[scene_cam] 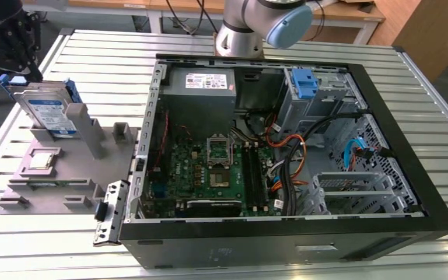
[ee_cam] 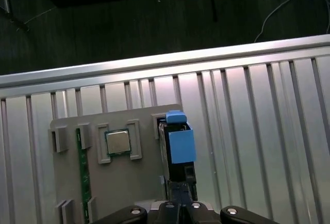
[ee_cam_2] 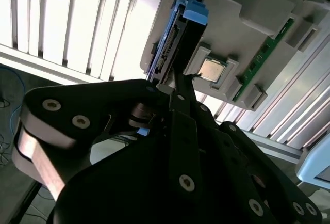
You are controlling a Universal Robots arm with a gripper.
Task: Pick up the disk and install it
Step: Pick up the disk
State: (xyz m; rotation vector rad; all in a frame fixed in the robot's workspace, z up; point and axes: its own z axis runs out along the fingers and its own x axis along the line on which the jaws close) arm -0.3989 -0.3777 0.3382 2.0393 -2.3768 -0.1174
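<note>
The disk (scene_cam: 49, 111) stands on edge in a slot of the grey fixture (scene_cam: 53, 175), at the exterior view's left; it is silver with a white-and-blue label and sits in a blue carrier frame. In both wrist views I see the disk edge-on (ee_cam: 178, 146) (ee_cam_2: 178, 33) with its blue tab on top. My black gripper (scene_cam: 14, 61) hangs just above and behind the disk's upper edge. Its fingers (ee_cam: 180, 206) look shut together with nothing between them. One fingertip (ee_cam_2: 180, 79) points at the disk's connector end without touching it.
The open computer case (scene_cam: 286, 233) lies to the exterior view's right of the fixture, with a blue-handled drive bay (scene_cam: 303, 81) at its far side. The fixture also holds a processor chip (ee_cam: 117, 142) and a green memory stick (ee_cam: 79, 172). Beyond the slatted table's edge (ee_cam: 154, 64) is dark floor with cables.
</note>
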